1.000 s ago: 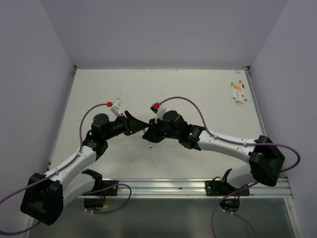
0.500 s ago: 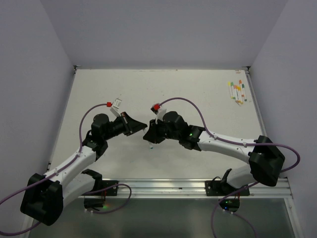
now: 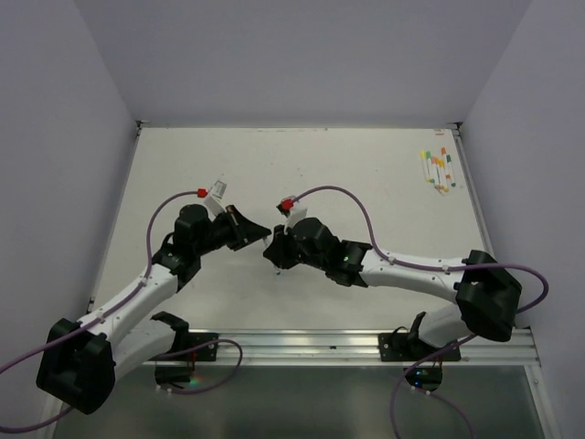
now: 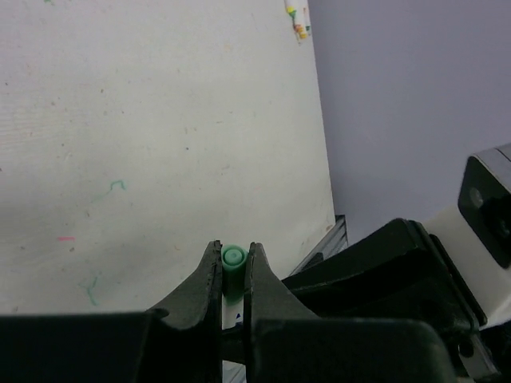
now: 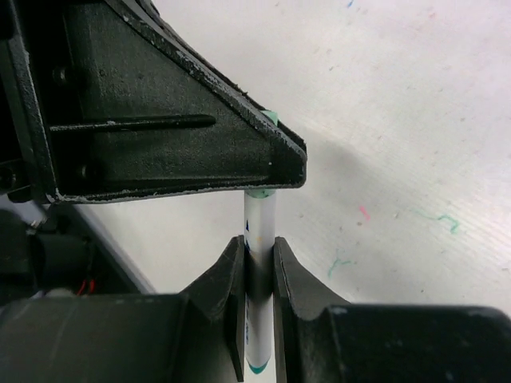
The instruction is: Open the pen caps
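A thin white-barrelled pen is held between the two arms over the middle of the table. My left gripper is shut on the pen's green cap, which I see end-on between the fingertips. My right gripper is shut on the white barrel, just below the left gripper's black finger. In the top view the left gripper and the right gripper meet tip to tip. Several more pens with coloured caps lie at the far right of the table.
Red plugs with purple cables sit on the left wrist and the right wrist. The table is white with faint ink marks. Grey walls close it in at the back and sides, and a metal rail runs along the near edge.
The left gripper stood open around the pen's end a second ago and has shut on the green cap. Both wrists have moved down slightly.
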Motion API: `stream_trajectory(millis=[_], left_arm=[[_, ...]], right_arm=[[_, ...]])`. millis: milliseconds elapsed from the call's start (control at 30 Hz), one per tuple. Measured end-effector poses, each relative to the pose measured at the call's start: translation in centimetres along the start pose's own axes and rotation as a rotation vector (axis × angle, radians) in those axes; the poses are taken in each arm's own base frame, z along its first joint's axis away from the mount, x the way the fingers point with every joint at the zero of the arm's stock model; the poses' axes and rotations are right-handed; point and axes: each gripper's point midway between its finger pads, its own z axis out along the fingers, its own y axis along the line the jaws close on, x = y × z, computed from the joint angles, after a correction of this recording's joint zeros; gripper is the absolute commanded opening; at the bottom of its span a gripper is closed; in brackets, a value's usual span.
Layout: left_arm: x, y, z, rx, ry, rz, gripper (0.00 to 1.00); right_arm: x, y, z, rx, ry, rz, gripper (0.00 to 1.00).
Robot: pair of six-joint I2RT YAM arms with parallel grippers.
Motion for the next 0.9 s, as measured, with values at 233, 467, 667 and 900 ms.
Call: stream_trajectory(millis=[233,467,667,900], left_arm=[[-9.0,1.4,1.4,-0.174,-0.188,-0.005,0.00],[-12.0,2.0,0.6,-0.216,-0.268,0.071,0.00],[-10.0,5.6,0.7,-0.313,-0.194,0.131,0.00],[-5.7,12.4,1.7,-0.474,-0.021,0.100,0.00]], right_arm=[[5.5,-1.5,-0.3,0.168,0.075,-0.079,0.00],[10.2,-6.0,-2.1,0.327,0.190,-0.132,0.00],[8.5,-6.1,-2.2,0.393,0.191,-0.170,0.00],[8.7,-6.1,-0.8,0.393,0.220,-0.195,0.00]])
